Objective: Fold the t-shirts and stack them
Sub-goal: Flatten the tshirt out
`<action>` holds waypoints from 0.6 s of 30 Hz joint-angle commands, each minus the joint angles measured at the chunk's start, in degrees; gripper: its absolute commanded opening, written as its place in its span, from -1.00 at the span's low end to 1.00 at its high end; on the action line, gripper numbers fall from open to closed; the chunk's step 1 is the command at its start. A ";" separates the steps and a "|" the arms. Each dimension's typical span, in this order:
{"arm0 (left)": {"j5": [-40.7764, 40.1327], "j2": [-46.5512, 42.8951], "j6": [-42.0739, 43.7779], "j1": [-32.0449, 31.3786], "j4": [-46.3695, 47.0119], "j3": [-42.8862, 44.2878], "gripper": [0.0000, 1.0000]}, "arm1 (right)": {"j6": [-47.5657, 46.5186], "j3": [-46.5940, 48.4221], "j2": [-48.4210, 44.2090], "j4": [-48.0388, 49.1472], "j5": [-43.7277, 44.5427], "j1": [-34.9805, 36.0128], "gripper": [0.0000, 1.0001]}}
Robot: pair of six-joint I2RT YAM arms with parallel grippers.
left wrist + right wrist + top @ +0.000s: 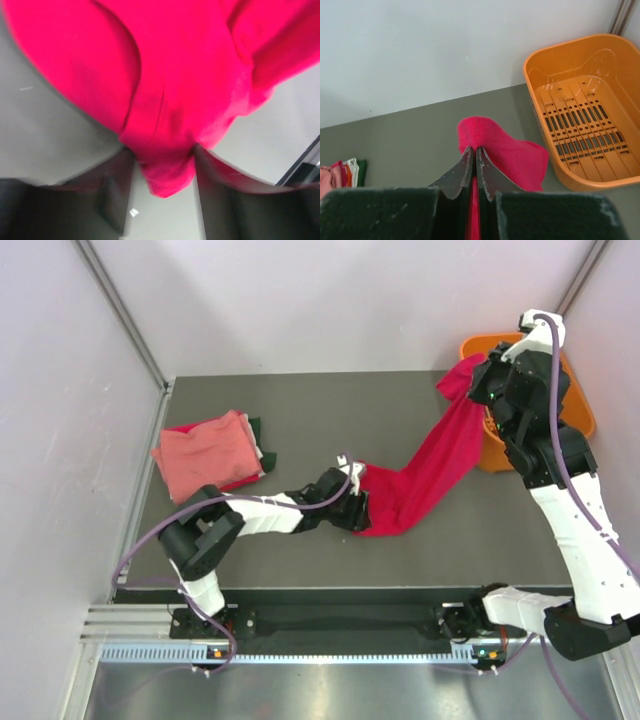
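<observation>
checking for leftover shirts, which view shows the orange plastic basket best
Right wrist view: the orange plastic basket sits nearly whole in frame, no shirt inside. Top external shows just its rim behind the right arm. Left wrist shows none of it, only the crimson red cloth t-shirt.

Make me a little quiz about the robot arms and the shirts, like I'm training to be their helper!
1. True or false: the orange basket has shirts lying in it.
2. Which colour is on top of the folded pile? A green, B salmon pink, C white.
3. Fill in the gap: the right gripper is pinched shut on the ___ t-shirt.

Key
1. False. No shirts show inside it.
2. B.
3. Red. The red t-shirt stretches from that gripper down onto the table.
</observation>
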 commanded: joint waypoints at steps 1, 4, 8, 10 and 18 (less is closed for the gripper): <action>-1.18 2.87 -1.94 -1.46 -1.39 2.85 -0.07 | 0.60 -0.14 -1.76 3.12 -1.18 -0.56 -1.00; -1.26 2.96 -2.30 -1.37 -0.85 2.50 -1.00 | 0.77 -1.01 -2.03 3.20 -1.62 -0.65 -1.00; -4.33 -3.44 -1.43 0.99 -6.54 2.15 -1.00 | 0.95 -2.68 -3.08 3.03 -1.71 -0.65 -1.00; -5.74 -8.27 -0.90 2.84 -11.99 3.46 -1.00 | 1.39 -4.35 -3.78 3.11 -1.97 -0.74 -1.00; -16.61 -27.78 0.59 12.34 -34.05 10.58 -1.00 | 2.01 -6.47 -6.59 1.54 -3.55 -0.65 -1.00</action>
